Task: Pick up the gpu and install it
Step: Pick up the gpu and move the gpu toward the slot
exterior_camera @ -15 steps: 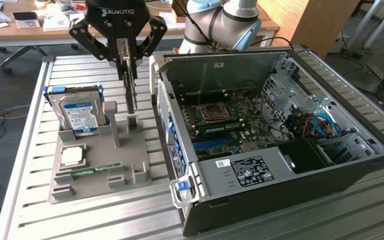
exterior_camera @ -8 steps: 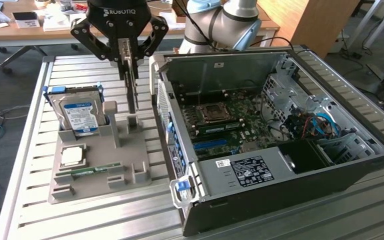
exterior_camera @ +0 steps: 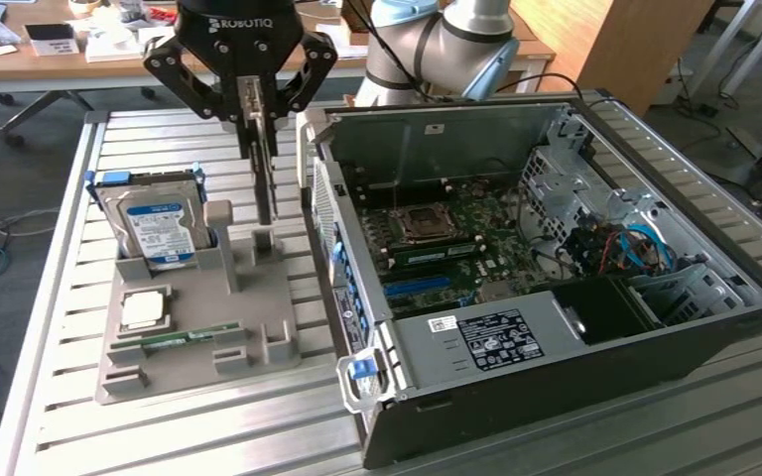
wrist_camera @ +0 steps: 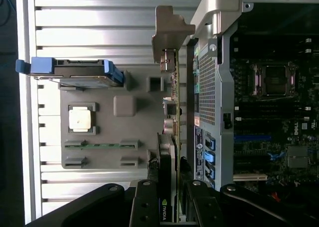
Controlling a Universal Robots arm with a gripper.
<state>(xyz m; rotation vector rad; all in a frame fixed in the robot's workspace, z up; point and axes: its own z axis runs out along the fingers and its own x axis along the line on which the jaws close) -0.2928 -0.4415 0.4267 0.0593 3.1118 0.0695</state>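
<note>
The gpu (exterior_camera: 266,174) hangs edge-on and upright, a thin card with my gripper (exterior_camera: 261,104) shut on its upper end. Its lower end is above the slotted post of the grey holder (exterior_camera: 259,302); it is free of the slot. In the wrist view the gpu (wrist_camera: 173,105) runs out from between my fingers (wrist_camera: 149,204), with its silver bracket (wrist_camera: 167,35) at the far end and the black cooler face beside the pads. The open computer case (exterior_camera: 698,332) lies just to the exterior view's right, its motherboard (exterior_camera: 450,248) exposed.
On the grey holder (wrist_camera: 144,132) stand a hard drive (exterior_camera: 159,223) with blue rails, a processor chip (exterior_camera: 143,309) and a narrow green memory stick (exterior_camera: 176,340). The case's raised side wall (wrist_camera: 212,87) is close beside the card. All rests on a slatted metal table (exterior_camera: 156,426).
</note>
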